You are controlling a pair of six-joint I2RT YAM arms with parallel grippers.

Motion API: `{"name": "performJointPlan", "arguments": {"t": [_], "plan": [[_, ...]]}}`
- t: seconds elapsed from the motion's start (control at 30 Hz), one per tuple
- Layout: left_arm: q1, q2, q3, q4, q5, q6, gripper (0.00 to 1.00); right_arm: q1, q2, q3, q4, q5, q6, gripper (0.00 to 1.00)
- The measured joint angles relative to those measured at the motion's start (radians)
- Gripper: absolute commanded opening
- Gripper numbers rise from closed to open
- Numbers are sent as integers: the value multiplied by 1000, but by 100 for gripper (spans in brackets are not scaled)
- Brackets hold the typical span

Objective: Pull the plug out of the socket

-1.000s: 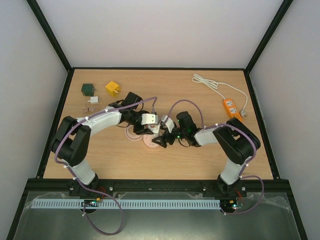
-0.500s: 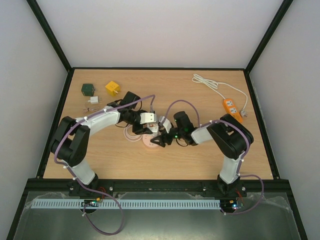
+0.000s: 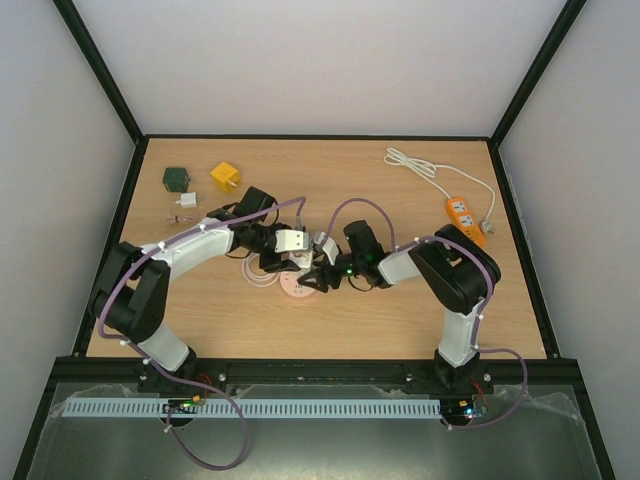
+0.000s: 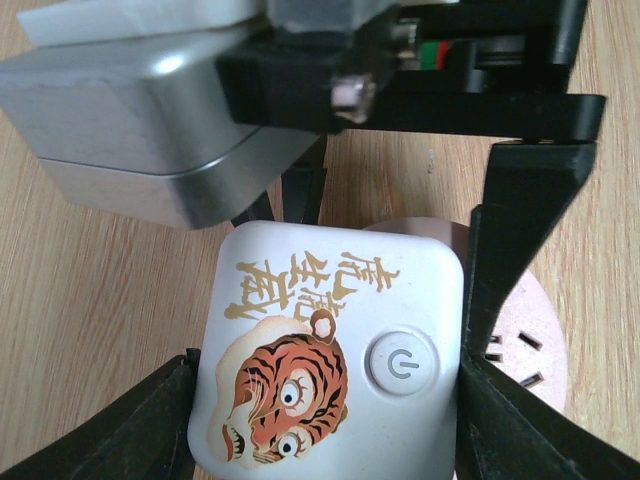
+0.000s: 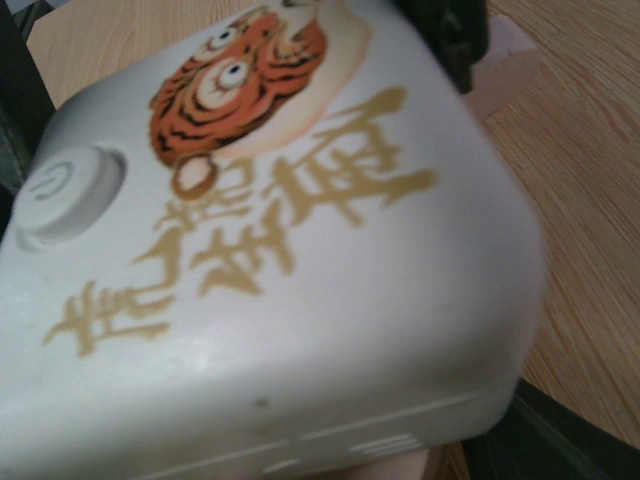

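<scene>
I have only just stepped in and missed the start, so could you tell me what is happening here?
The left pincer grips the white tiger-print plug by its sides, over a pink round socket. The plug looks not yet pulled off. The right pincer is in close beside them, but I cannot tell whether it grips anything.

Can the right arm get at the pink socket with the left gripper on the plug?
Likely yes: the right gripper is right beside the pink socket, and the left gripper flanks only the white plug on it.
</scene>
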Motion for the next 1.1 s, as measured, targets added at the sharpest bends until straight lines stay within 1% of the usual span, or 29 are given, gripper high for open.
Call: {"name": "performJointPlan", "arguments": {"t": [0.1, 0.23, 0.4, 0.5, 0.73, 0.8, 0.93, 1.0, 1.1], "plan": [[2, 0, 4, -7, 7, -8, 26, -2, 4, 4, 0, -7, 0, 69], [23, 19, 38, -58, 44, -16, 26, -2, 6, 9, 0, -10, 0, 68], [43, 23, 39, -73, 61, -26, 25, -1, 11, 17, 2, -8, 0, 67], [42, 21, 37, -71, 64, -6, 25, -1, 15, 19, 3, -8, 0, 67], [34, -42, -27, -23, 39, 54, 22, 10, 20, 23, 16, -12, -18, 65], [31, -55, -34, -21, 29, 58, 19, 12, 22, 23, 22, -12, -24, 65], [35, -58, -35, -19, 27, 44, 18, 13, 26, 29, 25, -13, -28, 64], [46, -58, -35, -18, 39, 24, 17, 13, 27, 32, 26, -11, -28, 67], [67, -55, -33, -21, 56, -5, 16, 12, 27, 36, 29, 5, -14, 80]]}}
